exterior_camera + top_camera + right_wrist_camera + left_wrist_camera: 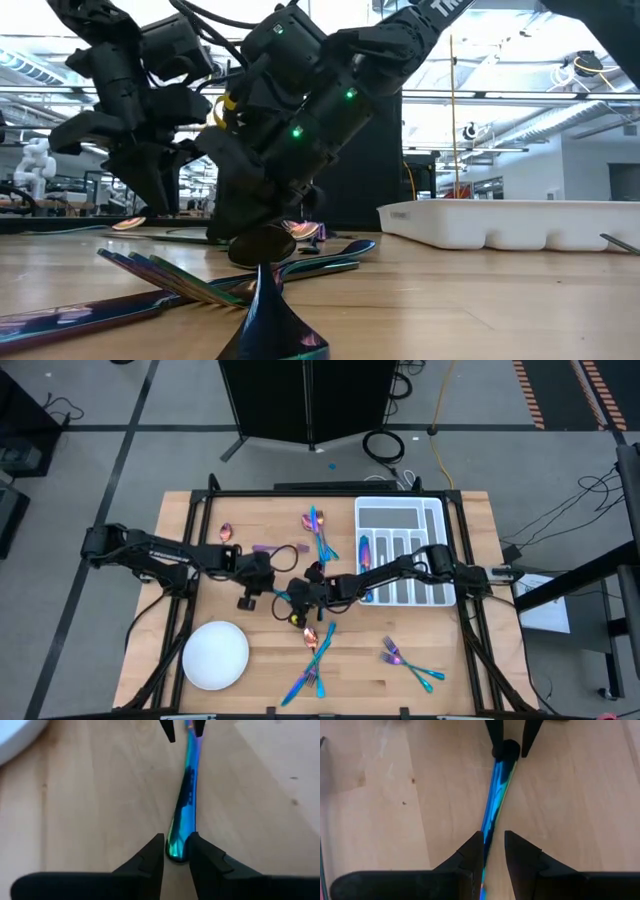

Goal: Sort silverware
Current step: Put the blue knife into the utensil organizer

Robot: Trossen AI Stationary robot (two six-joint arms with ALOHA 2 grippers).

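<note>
One blue-teal piece of silverware (492, 800) lies stretched between my two grippers at the table's middle (283, 596). My right gripper (176, 840) is shut on its rounded end. My left gripper (494, 837) stands open astride the other end. The piece runs close along one finger there, with a gap to the other. More silverware lies loose on the table: a bunch at the far middle (315, 530), another near the front (312, 658) and forks at the front right (410, 665). My right gripper pinches the piece's rounded end (176, 851) between its two fingers. They slant down from the table's right side and lie along the piece. My left gripper has the piece against the inner side of one finger (476, 851); whether it touches, I cannot tell.
A white divided tray (432, 520) stands at the far right with several pieces in its slots. A round white plate (215, 655) sits at the front left. A lone spoon (226, 532) lies far left. Forks (170, 280) cross the foreground of the low view.
</note>
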